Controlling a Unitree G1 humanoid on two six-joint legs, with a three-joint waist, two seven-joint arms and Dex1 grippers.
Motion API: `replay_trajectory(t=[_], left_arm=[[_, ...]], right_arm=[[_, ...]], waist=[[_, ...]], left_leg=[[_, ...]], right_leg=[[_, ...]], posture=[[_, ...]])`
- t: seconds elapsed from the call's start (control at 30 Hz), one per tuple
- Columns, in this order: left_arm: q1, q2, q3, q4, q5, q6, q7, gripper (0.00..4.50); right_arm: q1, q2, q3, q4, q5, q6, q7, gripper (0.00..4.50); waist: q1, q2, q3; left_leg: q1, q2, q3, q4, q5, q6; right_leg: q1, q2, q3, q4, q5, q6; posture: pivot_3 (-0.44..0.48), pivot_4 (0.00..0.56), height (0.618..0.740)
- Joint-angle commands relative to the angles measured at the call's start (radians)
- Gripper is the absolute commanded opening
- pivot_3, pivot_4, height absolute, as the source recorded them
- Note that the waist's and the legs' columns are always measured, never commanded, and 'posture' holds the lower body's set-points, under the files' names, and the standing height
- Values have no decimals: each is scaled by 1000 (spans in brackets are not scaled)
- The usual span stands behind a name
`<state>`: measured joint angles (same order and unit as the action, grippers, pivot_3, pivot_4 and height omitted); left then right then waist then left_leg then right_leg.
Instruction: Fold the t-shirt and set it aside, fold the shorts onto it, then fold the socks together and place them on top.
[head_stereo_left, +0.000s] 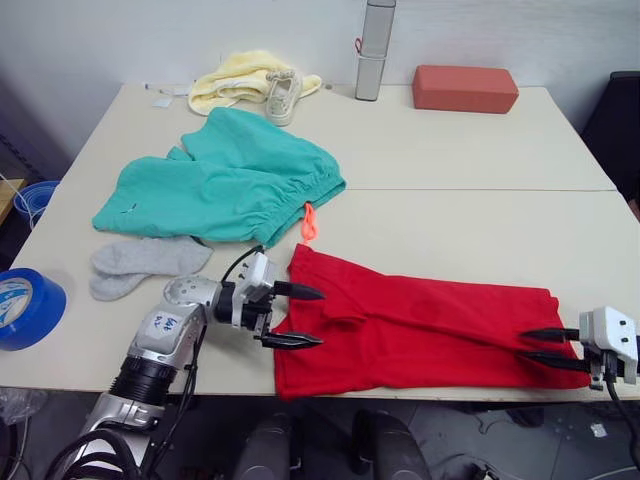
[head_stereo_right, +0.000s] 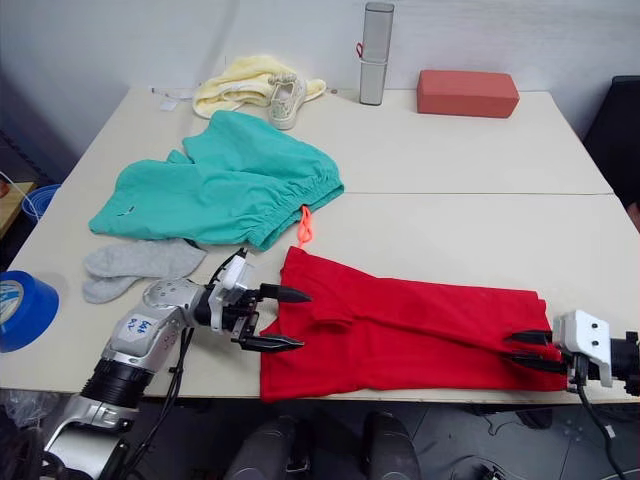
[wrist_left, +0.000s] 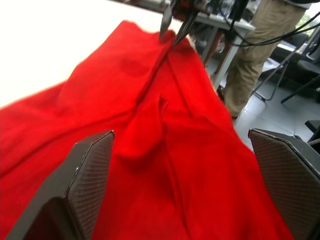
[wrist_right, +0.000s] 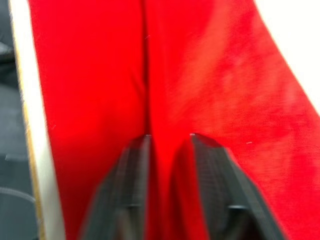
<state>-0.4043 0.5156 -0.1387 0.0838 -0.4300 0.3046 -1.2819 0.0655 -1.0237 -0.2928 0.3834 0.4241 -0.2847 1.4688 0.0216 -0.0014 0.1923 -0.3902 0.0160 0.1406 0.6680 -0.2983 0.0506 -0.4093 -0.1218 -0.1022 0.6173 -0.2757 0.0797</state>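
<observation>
Left wrist view: person's legs (wrist_left: 260, 45) (beyond t-shirt (wrist_left: 165, 150)).

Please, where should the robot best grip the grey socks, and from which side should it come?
Probably the socks' near right end, approached from above by the left gripper. They lie flat together on the bare table, close beside that arm, and their far edge meets the shorts.

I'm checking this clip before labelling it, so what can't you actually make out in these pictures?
- Right hand: whether its fingers pinch the t-shirt; right wrist view is blurred.
- T-shirt's blue neck label: folded cloth hides it.
- Socks: the shorts cover their far edge.
- Blue tape roll: cut off by the left eye view's edge.
- Left hand is open at the t-shirt's edge.
</observation>
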Motion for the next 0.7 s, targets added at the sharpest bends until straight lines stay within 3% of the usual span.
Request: replay_trajectory(t=[0.03, 0.13, 0.2, 0.3, 0.43, 0.63, 0.7], left_arm=[[13, 6, 69, -58, -45, 14, 40, 4500], [10, -8, 117, -77, -87, 64, 92, 4500], [-1, -22, 140, -82, -97, 83, 137, 4322], [-21, -50, 131, -82, -63, 83, 205, 3603], [-52, -118, 70, -79, 3, 84, 310, 2327], [-19, -176, -78, -83, 120, 24, 341, 471], [10, -187, -116, -104, 155, 23, 368, 225]], right_arm=[[61, -46, -103, -155, 125, 242, -27, 2589], [81, -69, -175, -303, 265, 517, -78, 2589], [50, -43, -184, -372, 330, 627, -142, 2165], [16, 40, -146, -463, 342, 670, -233, 1286], [-34, 204, -30, -529, 223, 574, -359, 0], [-27, 353, 134, -530, 28, 384, -414, 0], [-7, 369, 163, -506, -24, 318, -415, 0]], waist=[[0, 0, 0], [0, 0, 0], [-2, 0, 0], [1, -1, 0], [9, -1, 0], [2, -1, 0], [2, -1, 0]], left_leg=[[0, 0, 0, 0, 0, 0], [-1, 0, -1, 0, -1, -1], [0, 0, -1, 0, -3, -4], [0, 0, -3, -1, -3, -4], [-2, -1, -3, -1, -3, -5], [-2, -3, 1, -2, 0, 0], [-1, -2, 2, -2, 0, 1]], right_leg=[[0, 0, 0, 0, 0, 0], [0, -2, 0, 0, 0, 0], [0, -2, 0, 0, 0, 0], [0, -2, -1, 0, 0, 0], [1, -2, -3, -2, 0, 0], [0, 0, -1, -3, 2, 3], [-1, 1, -1, -3, 2, 3]], posture=[[0, 150, 740], [0, 150, 740], [0, 150, 740], [0, 150, 740], [0, 150, 740], [0, 150, 740], [0, 150, 740]])
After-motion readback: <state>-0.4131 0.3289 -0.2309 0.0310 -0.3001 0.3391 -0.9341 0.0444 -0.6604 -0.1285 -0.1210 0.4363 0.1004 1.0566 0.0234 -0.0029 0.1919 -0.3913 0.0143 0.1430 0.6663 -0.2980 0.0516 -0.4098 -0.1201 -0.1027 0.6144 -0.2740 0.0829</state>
